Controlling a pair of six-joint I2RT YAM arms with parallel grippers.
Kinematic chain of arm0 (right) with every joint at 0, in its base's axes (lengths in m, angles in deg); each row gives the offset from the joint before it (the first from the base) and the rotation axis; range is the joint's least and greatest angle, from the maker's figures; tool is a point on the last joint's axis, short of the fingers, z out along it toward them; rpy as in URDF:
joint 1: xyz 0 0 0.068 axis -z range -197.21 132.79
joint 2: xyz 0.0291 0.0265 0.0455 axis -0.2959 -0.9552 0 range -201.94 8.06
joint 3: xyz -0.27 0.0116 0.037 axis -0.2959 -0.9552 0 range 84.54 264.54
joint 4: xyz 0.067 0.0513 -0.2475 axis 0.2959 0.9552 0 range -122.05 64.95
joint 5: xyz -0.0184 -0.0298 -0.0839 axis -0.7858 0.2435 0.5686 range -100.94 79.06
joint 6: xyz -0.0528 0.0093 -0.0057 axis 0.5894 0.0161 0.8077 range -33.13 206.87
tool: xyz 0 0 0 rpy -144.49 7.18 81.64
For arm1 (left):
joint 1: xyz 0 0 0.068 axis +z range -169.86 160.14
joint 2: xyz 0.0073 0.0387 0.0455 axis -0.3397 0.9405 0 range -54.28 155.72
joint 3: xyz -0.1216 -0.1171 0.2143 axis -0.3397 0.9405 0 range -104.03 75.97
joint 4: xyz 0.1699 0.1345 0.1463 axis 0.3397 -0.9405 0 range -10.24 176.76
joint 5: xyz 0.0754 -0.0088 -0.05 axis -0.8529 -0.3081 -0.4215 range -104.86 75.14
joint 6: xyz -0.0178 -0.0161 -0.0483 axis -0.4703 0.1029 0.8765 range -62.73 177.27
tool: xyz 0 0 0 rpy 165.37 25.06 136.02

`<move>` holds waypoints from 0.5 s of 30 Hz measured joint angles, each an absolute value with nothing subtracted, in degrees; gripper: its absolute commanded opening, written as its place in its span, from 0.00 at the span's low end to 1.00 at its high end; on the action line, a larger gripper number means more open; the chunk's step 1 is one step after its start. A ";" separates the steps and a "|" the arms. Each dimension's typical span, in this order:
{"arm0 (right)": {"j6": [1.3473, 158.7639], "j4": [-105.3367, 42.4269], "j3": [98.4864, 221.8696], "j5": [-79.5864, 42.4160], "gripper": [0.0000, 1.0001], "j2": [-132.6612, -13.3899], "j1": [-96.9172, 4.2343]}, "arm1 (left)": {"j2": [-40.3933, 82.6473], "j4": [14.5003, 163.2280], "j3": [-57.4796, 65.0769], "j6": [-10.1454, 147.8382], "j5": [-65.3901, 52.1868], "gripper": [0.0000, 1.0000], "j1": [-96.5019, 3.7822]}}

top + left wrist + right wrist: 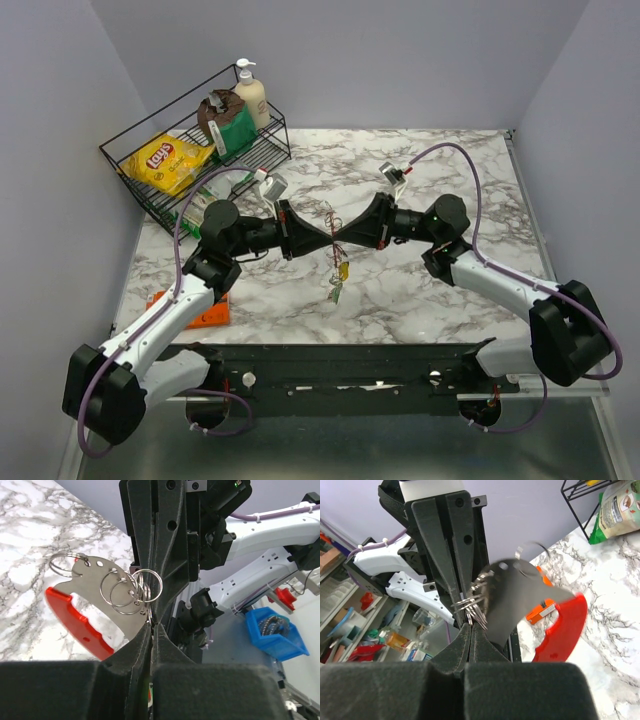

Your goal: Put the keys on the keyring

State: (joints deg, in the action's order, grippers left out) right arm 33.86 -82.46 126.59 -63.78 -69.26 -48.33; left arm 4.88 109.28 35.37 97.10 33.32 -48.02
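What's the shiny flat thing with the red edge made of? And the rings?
The flat plate looks like brushed metal: silvery, dull sheen. Its red grip seems matte plastic: even colour, no shine. The small rings look like steel wire: thin, glinting.

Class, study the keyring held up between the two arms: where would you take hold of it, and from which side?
Grip the keyring by its flat silvery plate, jaws across the two broad faces, coming from the side away from the split rings. The plate is thin and flat; the left gripper and right gripper crowd the rings' corner.
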 measured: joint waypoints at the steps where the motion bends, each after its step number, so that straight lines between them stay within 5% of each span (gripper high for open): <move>1: 33.90 -82.40 126.59 -63.83 0.01 -69.26 -48.24 | 5.01 108.98 35.15 96.97 33.19 0.00 -48.07; 3: 34.03 -82.22 126.59 -63.85 0.03 -69.26 -48.22 | 4.96 108.02 34.89 96.53 32.56 0.00 -48.22; 10: 34.80 -81.09 127.07 -63.74 0.57 -69.15 -48.22 | 2.91 100.48 32.35 92.69 29.10 0.00 -48.96; 15: 38.49 -76.23 127.44 -63.70 0.75 -67.01 -48.22 | 2.34 89.28 25.42 86.46 24.80 0.00 -49.16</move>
